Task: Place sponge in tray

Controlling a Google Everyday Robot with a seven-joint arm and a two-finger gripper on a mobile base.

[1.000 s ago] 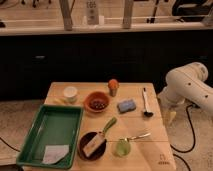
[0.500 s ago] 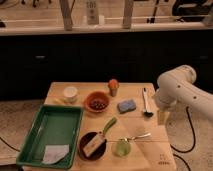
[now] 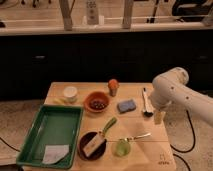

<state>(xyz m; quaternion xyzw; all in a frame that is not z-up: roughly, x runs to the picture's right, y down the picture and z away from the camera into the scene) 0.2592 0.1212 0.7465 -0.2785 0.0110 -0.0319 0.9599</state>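
Item, my pincer [image 3: 159,118]: it hung over the right edge of the desk [image 3: 152,150], about midway along that edge, fingers spread wide and holding nothing. Item, a dark-headed long utensil [image 3: 145,102]: it lay just left of the pincer, running from the far edge toward the near. Item, the sponge [image 3: 126,105]: blue-grey and flat on the desk, it sat left of that utensil and near the desk's middle, apart from my pincer and untouched. Item, an orange-brown bowl [image 3: 96,102]: it stood left of the sponge. Item, a dark bowl [image 3: 92,145] with a tan block in it: it stood toward the near edge. Item, the tray [image 3: 31,135]: green and rimmed, it lay at the near left corner, well apart from the sponge, with only a pale sheet [image 3: 55,154] inside. State of work, by my reckoning: nothing was done as yet. The reach, the grasp, the carry across to the left and the release into the tray were all left to do.
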